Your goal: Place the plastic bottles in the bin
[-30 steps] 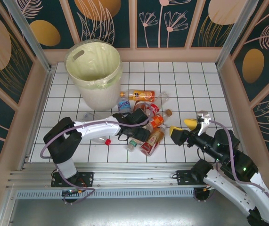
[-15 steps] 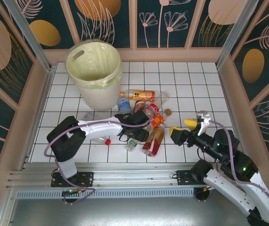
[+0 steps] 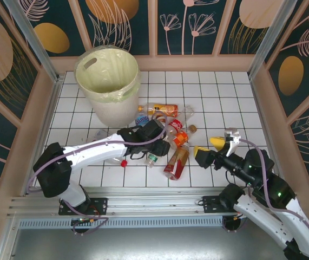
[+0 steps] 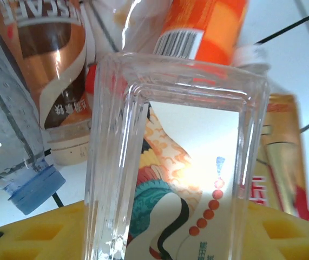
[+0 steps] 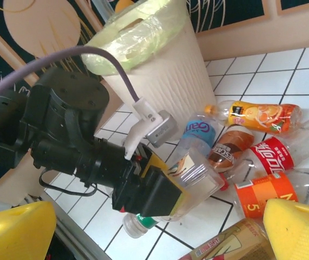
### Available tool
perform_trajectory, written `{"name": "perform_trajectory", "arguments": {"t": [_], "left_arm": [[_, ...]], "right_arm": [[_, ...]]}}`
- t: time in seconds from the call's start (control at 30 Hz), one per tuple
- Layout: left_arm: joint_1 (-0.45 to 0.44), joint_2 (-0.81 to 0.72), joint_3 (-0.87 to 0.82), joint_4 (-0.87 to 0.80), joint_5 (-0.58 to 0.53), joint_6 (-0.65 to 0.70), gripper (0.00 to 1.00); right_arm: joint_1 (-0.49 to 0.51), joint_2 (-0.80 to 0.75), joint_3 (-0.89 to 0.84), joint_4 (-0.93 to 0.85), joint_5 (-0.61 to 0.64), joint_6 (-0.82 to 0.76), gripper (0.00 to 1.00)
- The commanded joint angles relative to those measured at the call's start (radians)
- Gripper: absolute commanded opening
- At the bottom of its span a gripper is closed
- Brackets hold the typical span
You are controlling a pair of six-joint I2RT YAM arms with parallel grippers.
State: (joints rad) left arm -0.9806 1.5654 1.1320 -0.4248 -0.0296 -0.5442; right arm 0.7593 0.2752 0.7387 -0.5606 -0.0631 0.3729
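The left gripper [image 3: 153,132] is pinched on a clear square-sided plastic bottle [image 5: 197,176] with a white printed label. In the left wrist view this bottle [image 4: 181,162] stands between the two yellow fingers [image 4: 35,235], its flat walls against them. Gripper and bottle sit over the left side of a pile of plastic bottles [image 3: 176,135] at the middle of the white tiled tabletop [image 3: 224,97].

Just beyond the held bottle lie a blue-labelled bottle [image 5: 195,132], a brown-labelled bottle [image 5: 227,151] and a red-labelled bottle [image 5: 270,157]. An orange-labelled bottle [image 3: 162,110] lies at the far side of the pile, and a green-labelled bottle [image 3: 151,160] at its near side.

The large round cream-yellow bin [image 3: 111,108] with a translucent liner stands in the far left corner, apart from the left gripper.

The right gripper [image 3: 209,147] has its yellow fingers spread wide with nothing between them, toward the near right edge, just right of the pile.
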Motion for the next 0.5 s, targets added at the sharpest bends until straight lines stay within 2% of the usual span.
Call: {"name": "perform_trajectory", "arguments": {"t": [0.0, 0.27, 0.47], "left_arm": [[0.015, -0.041, 0.054, 0.067, 0.029, -0.017, 0.56], [0.098, -0.096, 0.186, 0.061, 0.063, -0.008, 0.58], [0.177, -0.082, 0.398, -0.052, 0.019, 0.044, 0.59]], "right_arm": [[0.004, -0.031, -0.012, 0.082, -0.051, -0.016, 0.99], [0.004, -0.143, -0.021, 0.120, -0.037, -0.042, 0.99], [0.003, -0.183, -0.050, 0.126, -0.027, -0.040, 0.99]]}}
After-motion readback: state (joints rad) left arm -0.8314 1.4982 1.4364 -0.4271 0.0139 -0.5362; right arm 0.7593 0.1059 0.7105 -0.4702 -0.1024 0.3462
